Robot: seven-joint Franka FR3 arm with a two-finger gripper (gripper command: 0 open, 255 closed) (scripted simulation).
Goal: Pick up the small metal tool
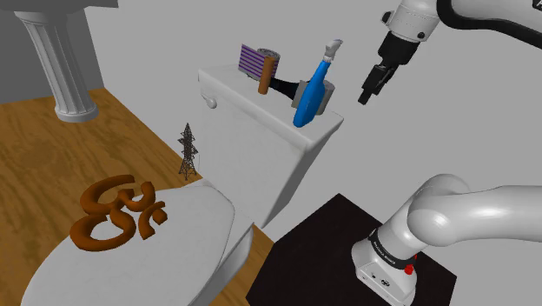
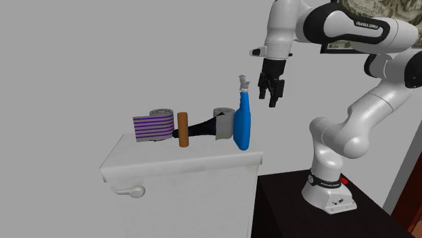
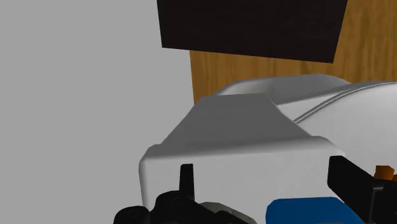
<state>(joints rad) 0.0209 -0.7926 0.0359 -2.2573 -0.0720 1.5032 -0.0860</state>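
On the white toilet tank (image 1: 261,109) (image 2: 176,159) stand a brown upright cylinder (image 1: 265,81) (image 2: 183,128) and, behind it, a black tapered piece (image 1: 282,86) (image 2: 203,127), which looks like the small tool. Beside it are a grey cup (image 2: 224,123) and a blue spray bottle (image 1: 310,96) (image 2: 242,122). My gripper (image 1: 368,94) (image 2: 272,98) hangs open in the air, above and beyond the bottle's end of the tank, holding nothing. In the wrist view the gripper (image 3: 261,168) looks down on the tank (image 3: 235,127), with the blue bottle (image 3: 305,213) near the right finger.
A purple striped block (image 1: 257,61) (image 2: 153,127) and a grey roll (image 2: 161,113) sit at the tank's far end. A brown ornament (image 1: 117,211) lies on the toilet lid (image 1: 191,235); a small dark lattice tower (image 1: 187,150) stands beside it. A column (image 1: 65,65) and my black stand (image 1: 304,261) flank the toilet.
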